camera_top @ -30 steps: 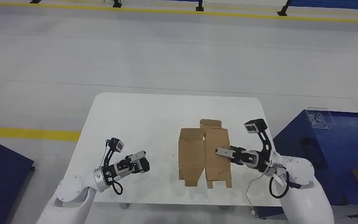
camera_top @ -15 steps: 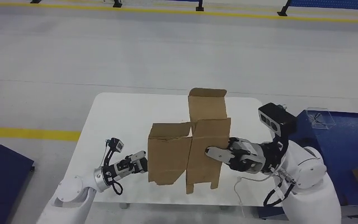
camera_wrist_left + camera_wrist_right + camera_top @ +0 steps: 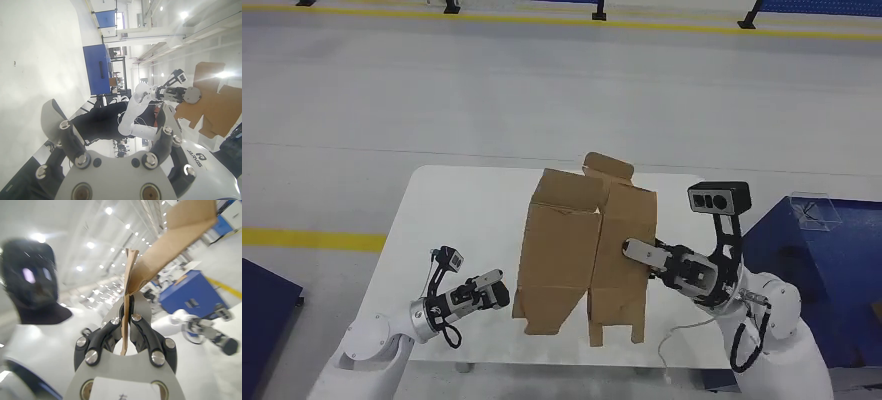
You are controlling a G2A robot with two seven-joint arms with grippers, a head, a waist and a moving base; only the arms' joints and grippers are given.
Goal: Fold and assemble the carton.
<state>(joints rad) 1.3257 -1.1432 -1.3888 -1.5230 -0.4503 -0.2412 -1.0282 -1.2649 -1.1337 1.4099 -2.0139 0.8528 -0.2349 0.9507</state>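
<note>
Brown cardboard carton (image 3: 582, 250) held up on edge above the white rectangular table (image 3: 472, 200).

Nearest the robot, low at the carton's left corner, the left gripper (image 3: 107, 113) hung just beside the board with its fingers spread wide and nothing between them, probably waiting to catch or push the free panel. On the carton's right edge, the right gripper (image 3: 128, 306) was pinched shut on a single thickness of board. That grip seemed meant to lift the flattened blank clear of the table so its panels could swing apart. The carton stood roughly upright, two panels partly spread and a top flap bent over. Beyond it on the right stood a blue metal cabinet (image 3: 832, 250).
</note>
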